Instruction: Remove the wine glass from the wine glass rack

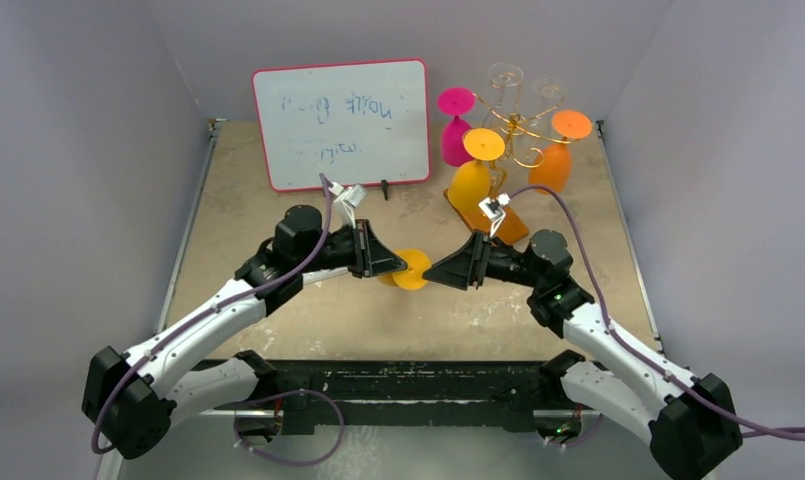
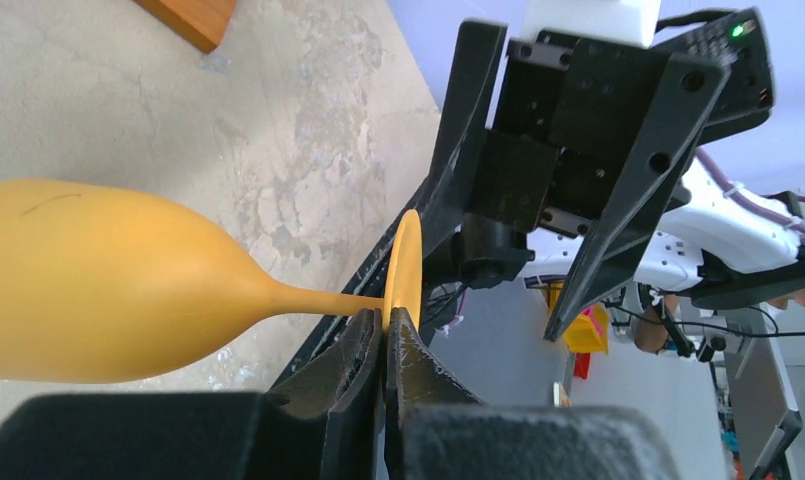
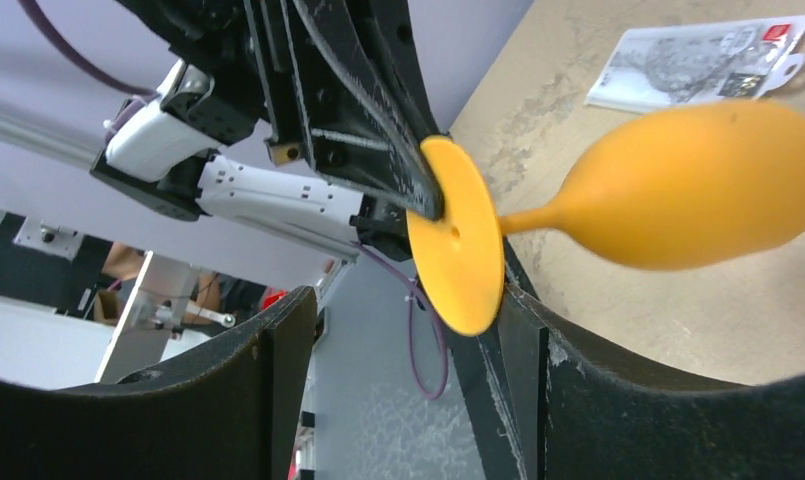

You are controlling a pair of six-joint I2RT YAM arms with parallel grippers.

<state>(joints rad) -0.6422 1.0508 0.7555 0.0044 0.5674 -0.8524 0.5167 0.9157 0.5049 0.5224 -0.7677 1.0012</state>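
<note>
Top external view: six stemmed glasses in all. Five hang foot-up on the wine glass rack (image 1: 511, 226): one pink (image 1: 454, 140), one yellow (image 1: 470, 185), one orange (image 1: 551, 165) and two clear (image 1: 505, 75) (image 1: 549, 90). The sixth, the yellow wine glass (image 1: 412, 274), is off the rack. It hangs foot-up in the air above the table (image 1: 278, 210), in front of the rack and to its left, between the two arms.

The left end effector (image 1: 400, 265) has its fingers (image 2: 363, 350) pressed together on the rim of the glass's flat foot, one on each face of the disc. The bowl points down toward the table. The right end effector (image 1: 433, 272) faces it from the rack side with its fingers (image 3: 278, 370) spread apart, one to each side of the foot, gripping nothing. Whether the foot's edge touches one finger I cannot tell.

One whiteboard (image 1: 343, 125) with a red frame leans at the back, left of the rack. It bears faint blue handwriting that cannot be read. The right wrist view shows one printed sheet (image 3: 698, 60) flat on the table beyond the bowl, with print too small to read.

The hanging yellow glass and the rack's wooden base are just behind the right wrist.
</note>
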